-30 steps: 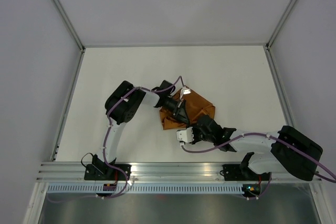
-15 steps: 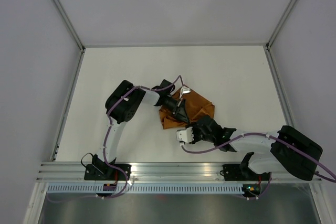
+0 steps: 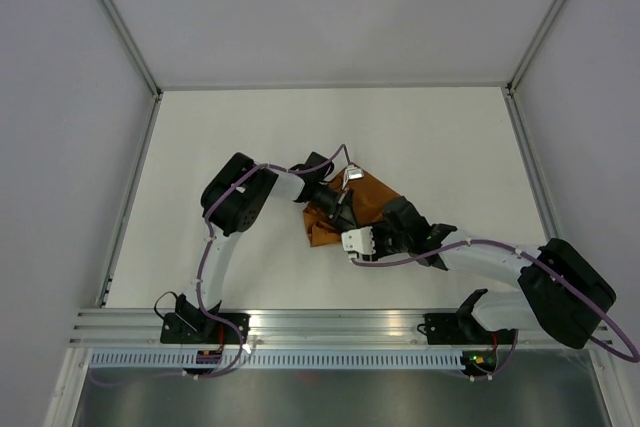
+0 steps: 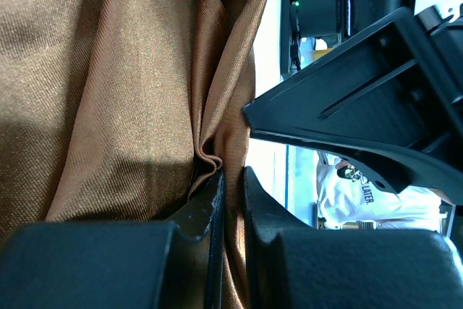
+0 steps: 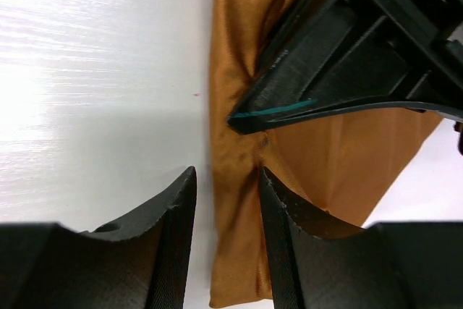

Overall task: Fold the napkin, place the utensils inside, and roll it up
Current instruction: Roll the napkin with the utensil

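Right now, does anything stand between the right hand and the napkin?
Nothing visible does. The right hand is open, and the napkin's edge lies between its fingers. The left hand, shut on a fold of the cloth, sits just beyond that edge, close ahead but not in between.

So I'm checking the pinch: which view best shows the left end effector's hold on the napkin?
The left wrist view: the left end effector pinches a fold of the napkin, up close. The top view shows it small above the napkin, the pinch hidden. The right wrist view shows only its outside against the napkin.
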Motion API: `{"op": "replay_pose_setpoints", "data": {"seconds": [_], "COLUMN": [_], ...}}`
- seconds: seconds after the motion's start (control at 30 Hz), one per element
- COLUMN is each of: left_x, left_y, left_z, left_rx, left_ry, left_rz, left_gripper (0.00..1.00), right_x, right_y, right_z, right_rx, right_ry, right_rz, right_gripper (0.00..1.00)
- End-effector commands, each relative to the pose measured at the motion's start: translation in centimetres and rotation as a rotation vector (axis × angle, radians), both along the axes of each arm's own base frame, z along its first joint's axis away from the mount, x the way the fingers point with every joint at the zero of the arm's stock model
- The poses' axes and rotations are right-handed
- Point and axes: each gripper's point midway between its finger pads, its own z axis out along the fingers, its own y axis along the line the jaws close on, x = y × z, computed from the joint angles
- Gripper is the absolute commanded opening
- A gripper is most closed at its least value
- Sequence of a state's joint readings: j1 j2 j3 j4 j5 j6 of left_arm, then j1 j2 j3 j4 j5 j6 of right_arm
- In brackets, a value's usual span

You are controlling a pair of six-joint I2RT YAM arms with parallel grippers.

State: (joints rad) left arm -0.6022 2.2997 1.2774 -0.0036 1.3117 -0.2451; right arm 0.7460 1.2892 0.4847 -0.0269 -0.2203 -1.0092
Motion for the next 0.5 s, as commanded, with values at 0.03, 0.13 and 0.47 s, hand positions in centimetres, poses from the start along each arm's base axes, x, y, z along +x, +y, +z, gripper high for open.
{"op": "replay_pose_setpoints", "data": {"seconds": [0.03, 0.13, 0.47], "left_x": [-1.9, -1.9, -2.0], "left_y": [1.3, 1.4, 1.4], "left_z": [-5.5, -5.5, -5.5], "left_rx": [0.132, 0.132, 0.127], "left_ry": [0.035, 0.038, 0.046], "left_rz": [0.004, 0.003, -0.004], "left_gripper": [0.02, 0.02, 0.02], "right_x": [-1.0, -0.9, -0.1], "right_y": [0.4, 0.4, 0.5], "right_z": [-0.4, -0.7, -2.5], "right_rx": [0.019, 0.014, -0.013], "right_ry": [0.036, 0.045, 0.056], "right_rz": [0.054, 0.043, 0.012], "right_gripper": [0.47, 0.47, 0.4]}}
